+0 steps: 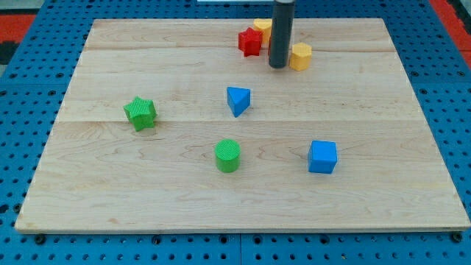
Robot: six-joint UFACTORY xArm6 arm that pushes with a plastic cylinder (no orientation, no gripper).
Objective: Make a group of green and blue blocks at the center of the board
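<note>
A green star block (140, 112) lies at the view's left of the board. A green cylinder (227, 155) stands below the centre. A blue triangular block (238, 99) lies near the centre. A blue cube (322, 156) sits at the lower right. My tip (277, 65) rests near the view's top, between a red star block (250, 42) on its left and a yellow block (300, 56) on its right, close to the yellow one. It is well above and right of the blue triangle.
A second yellow block (262, 28) sits behind the red star, partly hidden by the rod. The wooden board (110, 191) lies on a blue perforated table (22, 132).
</note>
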